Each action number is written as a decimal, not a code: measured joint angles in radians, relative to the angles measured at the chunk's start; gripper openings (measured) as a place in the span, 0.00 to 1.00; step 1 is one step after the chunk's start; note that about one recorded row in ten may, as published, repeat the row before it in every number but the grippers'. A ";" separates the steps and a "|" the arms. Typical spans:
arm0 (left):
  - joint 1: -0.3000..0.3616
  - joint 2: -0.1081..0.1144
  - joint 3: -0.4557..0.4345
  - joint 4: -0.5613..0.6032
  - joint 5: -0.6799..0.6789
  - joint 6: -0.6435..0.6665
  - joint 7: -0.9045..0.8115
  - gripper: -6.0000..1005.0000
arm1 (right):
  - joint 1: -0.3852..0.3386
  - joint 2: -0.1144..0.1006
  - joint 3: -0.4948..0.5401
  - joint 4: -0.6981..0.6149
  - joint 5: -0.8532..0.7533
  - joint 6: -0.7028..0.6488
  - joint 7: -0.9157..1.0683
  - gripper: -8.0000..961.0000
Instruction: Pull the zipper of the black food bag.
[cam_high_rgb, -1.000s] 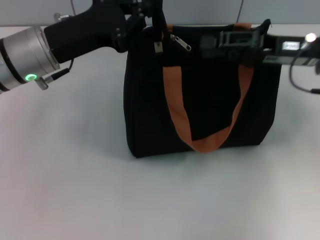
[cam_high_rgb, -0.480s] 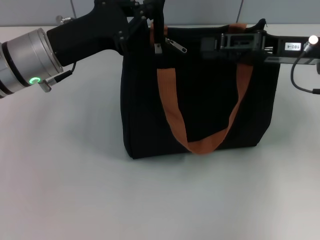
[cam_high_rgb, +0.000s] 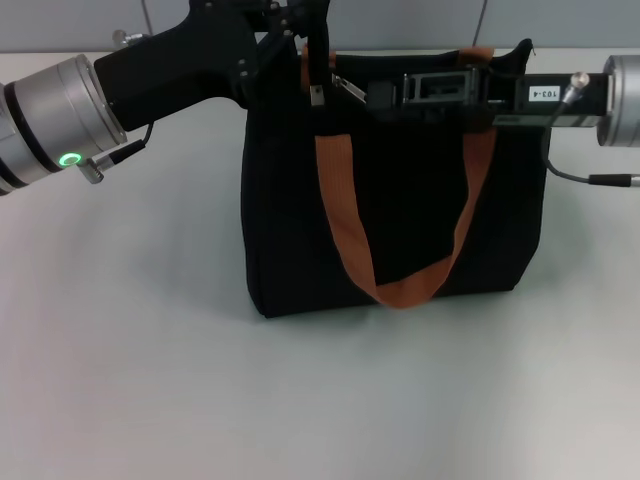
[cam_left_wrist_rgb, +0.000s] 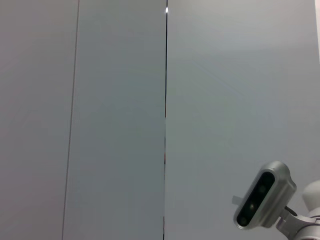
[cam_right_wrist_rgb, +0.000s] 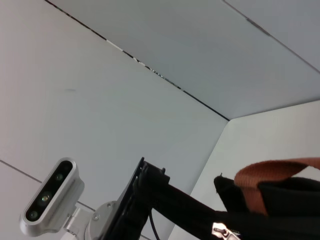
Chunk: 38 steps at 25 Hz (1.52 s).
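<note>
Right now my right gripper reaches along the top edge of the boxy black fabric food bag, its tip at the small silver zipper pull near the bag's left corner; I cannot tell whether the fingers have closed on it. My left gripper pinches that corner's fabric, bracing it. Done well, I judge the pull should run straight along the track while the corner stays taut. Black fingers against black cloth hide the contact; the orange-brown webbing strap covers part of the front.
</note>
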<state>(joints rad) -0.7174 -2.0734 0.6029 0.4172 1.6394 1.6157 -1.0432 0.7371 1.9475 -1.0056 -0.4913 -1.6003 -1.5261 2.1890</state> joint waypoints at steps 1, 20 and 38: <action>0.000 0.000 0.000 0.000 0.000 0.000 0.000 0.03 | 0.002 0.001 0.001 0.001 0.000 0.004 -0.001 0.43; 0.004 -0.001 -0.004 0.000 0.000 -0.002 0.000 0.03 | 0.015 0.014 0.007 0.000 0.016 -0.002 0.006 0.40; 0.000 -0.001 -0.008 0.000 0.000 -0.002 -0.003 0.03 | 0.054 0.026 -0.002 0.064 0.013 0.052 0.009 0.37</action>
<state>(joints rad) -0.7174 -2.0739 0.5952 0.4172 1.6395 1.6137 -1.0464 0.7911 1.9733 -1.0076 -0.4270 -1.5874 -1.4739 2.1981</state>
